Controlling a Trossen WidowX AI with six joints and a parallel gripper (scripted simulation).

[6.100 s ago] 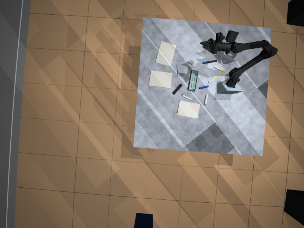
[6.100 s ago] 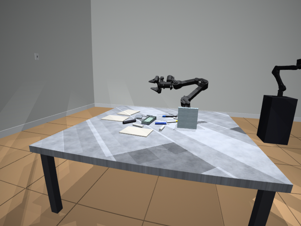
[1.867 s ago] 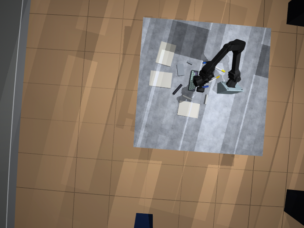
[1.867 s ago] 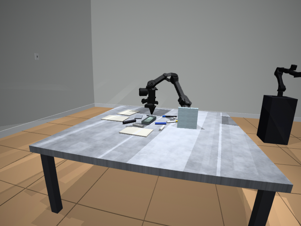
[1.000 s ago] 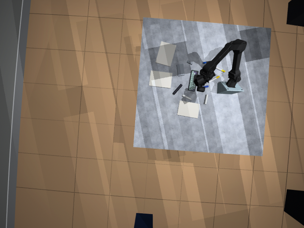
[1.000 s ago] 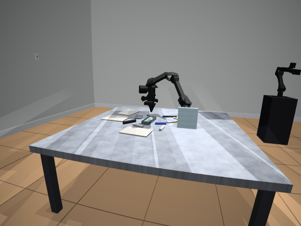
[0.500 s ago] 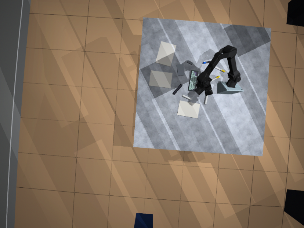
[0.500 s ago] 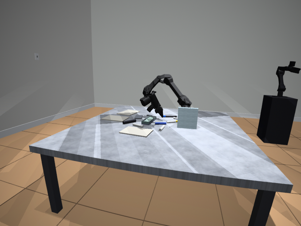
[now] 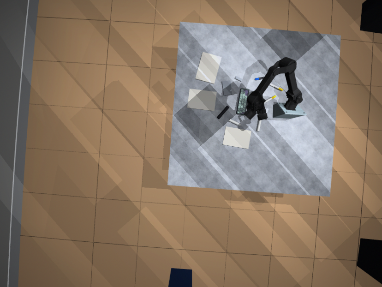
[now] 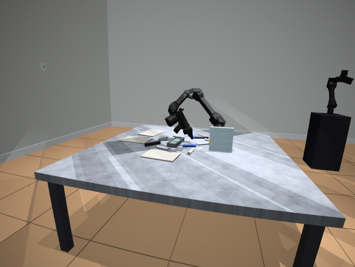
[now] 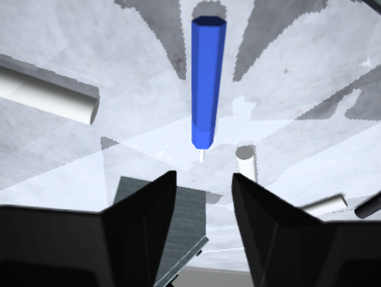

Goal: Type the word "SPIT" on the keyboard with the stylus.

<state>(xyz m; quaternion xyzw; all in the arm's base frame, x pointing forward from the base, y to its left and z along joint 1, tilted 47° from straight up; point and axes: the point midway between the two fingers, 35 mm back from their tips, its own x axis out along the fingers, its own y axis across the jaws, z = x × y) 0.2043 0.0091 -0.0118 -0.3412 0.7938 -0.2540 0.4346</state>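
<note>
The blue stylus (image 10: 189,145) (image 11: 206,83) with a thin white tip lies on the desk. It is hidden under the arm in the top view. My gripper (image 10: 192,138) (image 11: 203,179) is partly open with nothing between its fingers. It is tilted and hangs above the desk, a little above the stylus; in the wrist view the stylus's white tip points toward the gap between the fingertips. The keyboard (image 9: 242,101) (image 10: 175,141) lies beside the stylus, on the side away from the arm's base. Its keys are out of the wrist view.
A pale teal block (image 9: 279,111) (image 10: 221,139) stands by the arm's base. White cylinders (image 9: 258,125) (image 10: 162,147) (image 11: 51,94), a black cylinder (image 9: 223,112) (image 10: 152,143) and a cream panel (image 9: 237,137) (image 10: 160,155) lie around the keyboard. A blue-ended black pen (image 9: 258,78) (image 10: 200,137) lies behind.
</note>
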